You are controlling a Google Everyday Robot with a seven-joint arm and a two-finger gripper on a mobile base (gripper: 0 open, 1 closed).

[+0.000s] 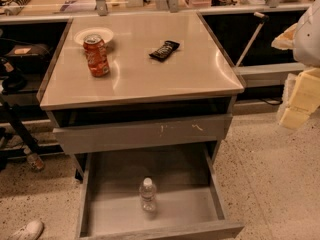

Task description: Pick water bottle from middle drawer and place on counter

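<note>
The water bottle is small and clear with a white cap. It stands upright on the bare floor of the open middle drawer, near the middle and towards the front. The drawer is pulled out below the grey drawer front with pale scratch marks. The counter is a shiny beige top above them. My gripper shows as pale yellow parts at the right edge, beside the cabinet at counter height. It is well to the right of and above the bottle and holds nothing that I can see.
An orange soda can stands at the counter's left, in front of a white plate. A black snack bag lies near the counter's middle back. A white shoe lies on the floor at lower left.
</note>
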